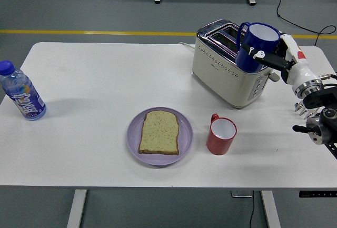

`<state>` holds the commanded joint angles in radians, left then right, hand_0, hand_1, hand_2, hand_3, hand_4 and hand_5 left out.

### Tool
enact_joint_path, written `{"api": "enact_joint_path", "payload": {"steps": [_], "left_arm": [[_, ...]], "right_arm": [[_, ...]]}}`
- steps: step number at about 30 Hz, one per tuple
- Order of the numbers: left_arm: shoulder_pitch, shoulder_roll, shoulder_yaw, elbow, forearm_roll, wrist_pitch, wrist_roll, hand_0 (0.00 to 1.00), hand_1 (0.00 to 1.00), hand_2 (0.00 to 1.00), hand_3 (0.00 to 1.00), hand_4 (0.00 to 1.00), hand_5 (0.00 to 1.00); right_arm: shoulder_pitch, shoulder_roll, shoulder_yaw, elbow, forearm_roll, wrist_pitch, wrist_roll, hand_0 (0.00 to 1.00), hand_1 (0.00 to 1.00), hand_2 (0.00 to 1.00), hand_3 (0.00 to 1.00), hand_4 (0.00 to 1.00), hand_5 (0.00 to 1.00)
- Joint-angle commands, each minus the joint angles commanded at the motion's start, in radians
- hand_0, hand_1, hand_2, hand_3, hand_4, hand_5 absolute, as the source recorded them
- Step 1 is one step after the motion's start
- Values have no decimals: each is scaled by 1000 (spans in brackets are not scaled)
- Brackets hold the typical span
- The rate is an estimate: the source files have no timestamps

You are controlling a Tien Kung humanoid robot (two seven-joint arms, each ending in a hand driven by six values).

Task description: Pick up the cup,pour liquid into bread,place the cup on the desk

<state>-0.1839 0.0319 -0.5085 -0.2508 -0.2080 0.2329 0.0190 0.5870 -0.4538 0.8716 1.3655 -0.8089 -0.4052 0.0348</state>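
**right hand holding blue cup above toaster, upper right of frame**

the right hand (274, 59) enters from the right edge of the frame. its fingers are closed around the blue cup (256, 46), gripping the cup wall on the side facing the arm. the cup is held clear of the worktop (105, 80), tilted slightly, with its open mouth facing up and toward the right and its handle pointing toward the left. in the picture the cup overlaps the right end of the toaster (229, 65); whether cup and toaster touch cannot be determined.

the toaster is a white and silver unit at the upper right of the worktop, with its slots facing up.

the bread (159, 132), one slice, lies flat on a purple plate (134, 138) at the lower centre of the frame. the slice sits inside the plate rim.

a red cup (221, 135) stands upright just right of the plate, separate from it, with its handle toward the upper left and a white interior visible.

a water bottle (22, 97) with a blue cap and blue label is at the far left edge of the worktop, leaning in the picture toward the upper left, well apart from all other items.

the blue cup is well apart from the bread, up and to the right of it.
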Motion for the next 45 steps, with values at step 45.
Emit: {"api": "enact_joint_path", "payload": {"steps": [45], "left_arm": [[-4, 1, 18, 1, -25, -10, -7, 690, 756, 773, 611, 396, 998]], "right_arm": [[-335, -39, 330, 44, -113, -28, 24, 448, 387, 520, 538, 662, 2]]}}
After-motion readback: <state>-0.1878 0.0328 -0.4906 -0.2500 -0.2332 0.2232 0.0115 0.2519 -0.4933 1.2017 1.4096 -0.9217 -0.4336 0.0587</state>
